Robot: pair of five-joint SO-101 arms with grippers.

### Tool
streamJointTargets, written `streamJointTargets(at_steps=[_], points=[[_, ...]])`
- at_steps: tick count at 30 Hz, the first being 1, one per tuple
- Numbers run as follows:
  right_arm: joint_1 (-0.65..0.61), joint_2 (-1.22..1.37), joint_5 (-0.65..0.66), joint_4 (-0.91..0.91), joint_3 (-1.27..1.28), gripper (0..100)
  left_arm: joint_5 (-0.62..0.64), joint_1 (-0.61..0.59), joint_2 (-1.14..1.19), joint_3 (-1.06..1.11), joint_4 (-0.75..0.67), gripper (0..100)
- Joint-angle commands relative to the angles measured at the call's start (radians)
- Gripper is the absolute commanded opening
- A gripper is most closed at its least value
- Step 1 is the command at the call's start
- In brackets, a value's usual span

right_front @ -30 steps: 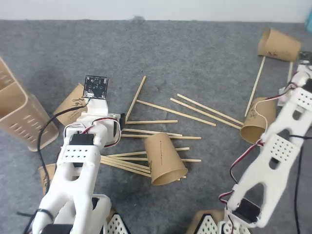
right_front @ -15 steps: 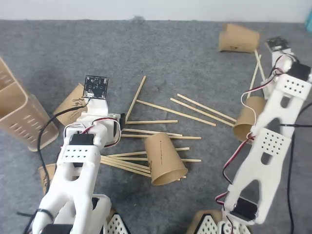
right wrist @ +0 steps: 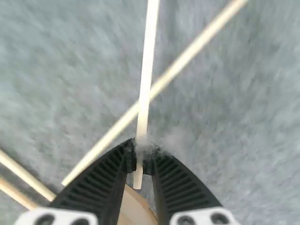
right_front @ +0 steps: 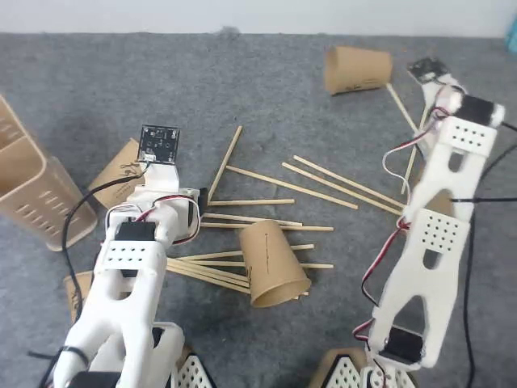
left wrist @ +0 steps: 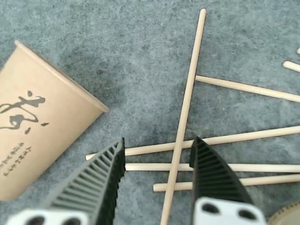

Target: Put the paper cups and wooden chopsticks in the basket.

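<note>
My right gripper point(right wrist: 143, 158) is shut on the end of a wooden chopstick point(right wrist: 146, 84), which crosses over a second chopstick point(right wrist: 187, 61) on the grey carpet. In the high view the right arm point(right_front: 454, 133) stands at the far right, with a paper cup point(right_front: 358, 69) lying on its side just beyond it. My left gripper point(left wrist: 157, 154) is open over a chopstick point(left wrist: 185, 117) and beside a lying cup point(left wrist: 37, 122). Another cup point(right_front: 273, 263) lies on a heap of chopsticks point(right_front: 258, 220) in the middle. The basket point(right_front: 32, 190) stands at the left edge.
Part of another cup point(right_front: 78, 291) shows under the left arm point(right_front: 129, 267), and a brown shape point(right_front: 338, 360) sits at the front edge by the right arm's base. Bare carpet lies between the far cup and the basket.
The right arm has swung left along the far side with the chopstick. The far cup has shifted left from the right corner. The left arm has not moved.
</note>
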Motion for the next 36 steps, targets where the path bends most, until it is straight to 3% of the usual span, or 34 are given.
streamJointTargets(at_steps=[1, 14, 27, 36], points=[[-0.048, -0.154, 0.000, 0.042, -0.023, 0.8, -0.017, 0.008, 0.003, -0.022, -0.023, 21], [-0.171, -0.223, -0.074, 0.048, 0.021, 0.8, -0.017, 0.008, 0.002, -0.024, -0.023, 21], [-0.226, -0.680, -0.104, 0.013, 0.706, 0.8, -0.017, 0.008, 0.002, -0.024, -0.023, 21], [-0.335, -0.837, -0.110, 0.008, 0.905, 0.8, -0.017, 0.008, 0.000, -0.024, -0.023, 21]])
